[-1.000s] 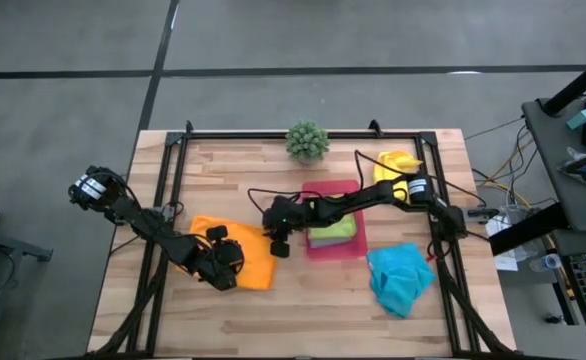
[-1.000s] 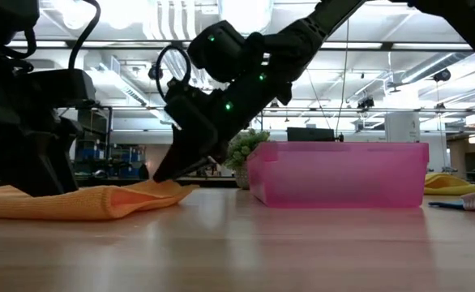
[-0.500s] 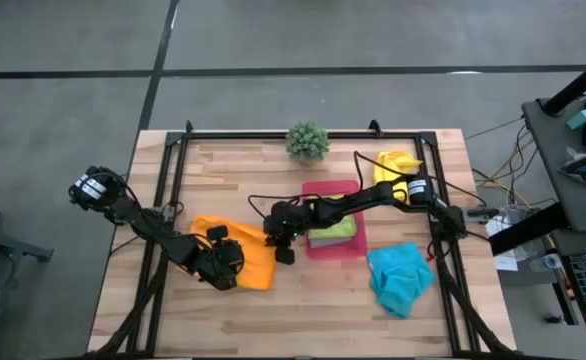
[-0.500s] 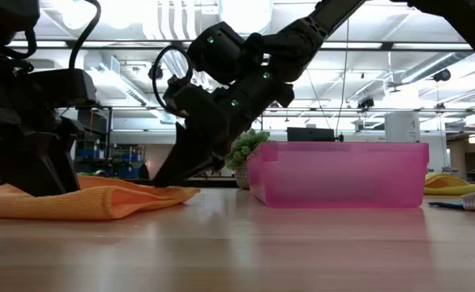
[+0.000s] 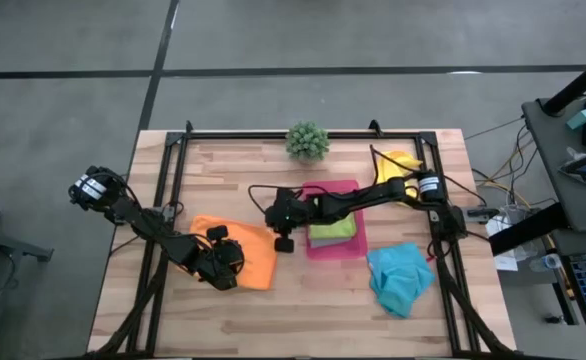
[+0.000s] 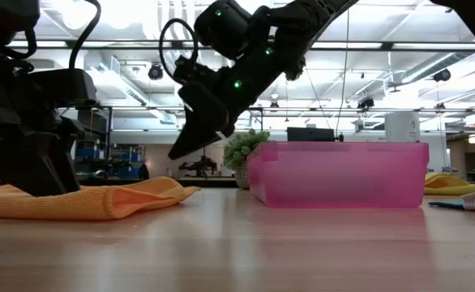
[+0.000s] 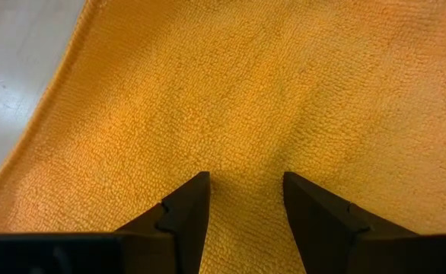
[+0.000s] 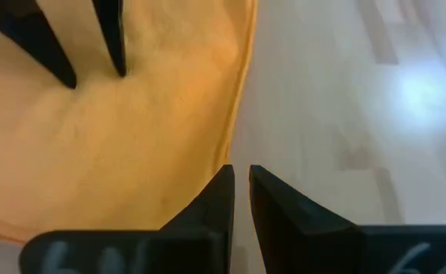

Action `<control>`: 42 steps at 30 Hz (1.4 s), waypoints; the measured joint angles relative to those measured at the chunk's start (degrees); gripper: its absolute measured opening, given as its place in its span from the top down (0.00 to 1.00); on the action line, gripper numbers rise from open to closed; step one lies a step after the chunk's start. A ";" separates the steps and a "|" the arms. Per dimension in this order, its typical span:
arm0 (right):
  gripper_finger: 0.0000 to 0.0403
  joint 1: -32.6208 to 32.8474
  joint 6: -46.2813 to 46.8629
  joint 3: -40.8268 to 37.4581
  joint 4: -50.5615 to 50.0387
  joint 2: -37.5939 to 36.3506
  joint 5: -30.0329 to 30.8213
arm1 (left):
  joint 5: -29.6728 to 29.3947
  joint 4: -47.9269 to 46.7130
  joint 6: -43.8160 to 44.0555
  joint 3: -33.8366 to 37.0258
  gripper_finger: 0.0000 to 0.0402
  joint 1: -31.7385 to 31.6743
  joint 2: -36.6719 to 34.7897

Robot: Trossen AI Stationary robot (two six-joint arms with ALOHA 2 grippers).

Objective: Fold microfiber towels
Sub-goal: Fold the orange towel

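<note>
The orange towel (image 5: 245, 258) lies on the table's near left part, folded over in layers in the low view (image 6: 100, 201). My left gripper (image 5: 220, 263) stands open on its left part, fingertips down on the cloth (image 7: 246, 183). My right gripper (image 5: 281, 238) hangs shut above the towel's right edge (image 8: 242, 84), clear of it in the low view (image 6: 177, 152), with nothing between its fingers (image 8: 240, 171). My left gripper rests both spread fingertips (image 7: 199, 184) on the orange towel's top surface (image 7: 246, 148), well inside its edges. The fingers slant down onto it from above. The cloth lies flat on the table beneath them, not pinched.
A pink tray (image 5: 349, 190) right of centre holds a lime green towel (image 5: 333, 230). A turquoise towel (image 5: 401, 276) lies crumpled near right and a yellow one (image 5: 397, 162) far right. A potted plant (image 5: 307, 140) stands at the far edge. Black rails (image 5: 163, 200) frame the table.
My right gripper has lifted off the orange towel's right edge and risen clear, tipping as it went. The towel has stayed on the table, its right part now lying loose.
</note>
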State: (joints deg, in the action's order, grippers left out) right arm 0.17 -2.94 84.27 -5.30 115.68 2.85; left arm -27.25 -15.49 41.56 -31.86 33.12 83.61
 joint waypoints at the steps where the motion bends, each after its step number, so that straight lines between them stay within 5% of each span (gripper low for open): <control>1: 0.91 -0.13 0.18 0.00 -0.34 0.04 -0.07 | -0.02 0.00 0.00 0.02 0.61 0.00 0.00; 14: 0.64 -0.18 5.55 -0.22 -0.21 2.64 -3.25 | -0.08 0.07 0.00 0.00 0.61 -0.02 0.00; 19: 0.61 0.44 5.92 -0.28 -0.02 3.06 -3.20 | -0.08 0.07 0.00 0.00 0.61 -0.03 0.00; 42: 0.98 3.39 6.89 -0.22 2.58 3.06 -2.78 | -0.23 0.04 -0.02 0.00 0.61 -0.04 0.00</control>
State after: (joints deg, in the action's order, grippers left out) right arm 3.56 3.95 84.05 -2.72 118.74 0.07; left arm -27.49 -15.44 41.54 -31.86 33.08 83.61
